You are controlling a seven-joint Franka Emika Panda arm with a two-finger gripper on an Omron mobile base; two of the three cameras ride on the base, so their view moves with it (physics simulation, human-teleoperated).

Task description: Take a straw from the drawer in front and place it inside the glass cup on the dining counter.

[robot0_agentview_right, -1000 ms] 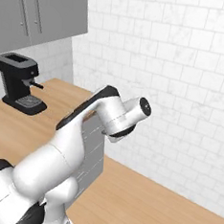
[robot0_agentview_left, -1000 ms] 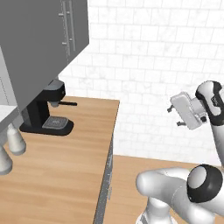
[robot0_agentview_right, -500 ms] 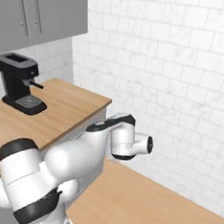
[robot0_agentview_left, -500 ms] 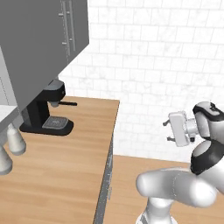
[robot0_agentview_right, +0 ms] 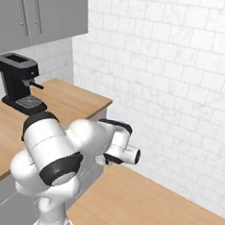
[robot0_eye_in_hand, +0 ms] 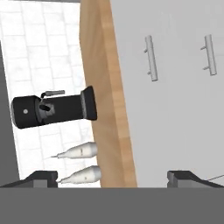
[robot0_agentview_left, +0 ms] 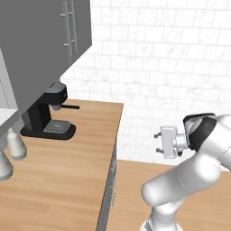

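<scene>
Inspecting the hand view, we find the pincer (robot0_eye_in_hand: 113,177) released, tips wide apart at the bottom corners, grasping nothing. At right of frame, grey cabinet fronts (robot0_eye_in_hand: 175,100) carry two bar handles (robot0_eye_in_hand: 151,57); which is the drawer we cannot tell. The coffee machine (robot0_agentview_left: 45,115) stands on the desk (robot0_agentview_left: 76,162) at left.

Black espresso machine (robot0_agentview_left: 45,116) is seen left of centre on wood counter (robot0_agentview_left: 67,167); two pale bottles (robot0_agentview_left: 11,151) at left edge; grey wall cabinet (robot0_agentview_left: 43,40) upper left; white tiled wall (robot0_agentview_left: 162,63) behind.
</scene>
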